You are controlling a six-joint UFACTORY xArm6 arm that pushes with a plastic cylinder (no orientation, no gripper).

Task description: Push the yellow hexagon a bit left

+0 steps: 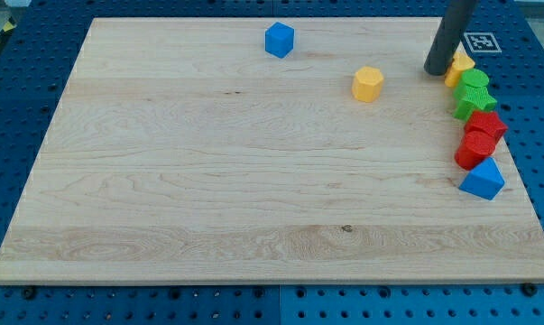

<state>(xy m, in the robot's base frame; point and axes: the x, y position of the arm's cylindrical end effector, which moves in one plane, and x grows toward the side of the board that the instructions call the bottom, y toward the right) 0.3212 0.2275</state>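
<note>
The yellow hexagon [368,83] lies on the wooden board [208,181] in the upper right part of the view. My tip [435,71] is the lower end of a dark rod that comes down from the view's top right. The tip stands to the right of the yellow hexagon, a clear gap apart, and slightly higher in the view. It sits right beside another yellow block [460,67] at the board's right edge.
A blue block [279,40] lies near the board's top edge, left of the hexagon. Down the right edge run a green block [474,83], a second green block [474,104], a red block [486,124], a red cylinder [474,149] and a blue triangle [483,180].
</note>
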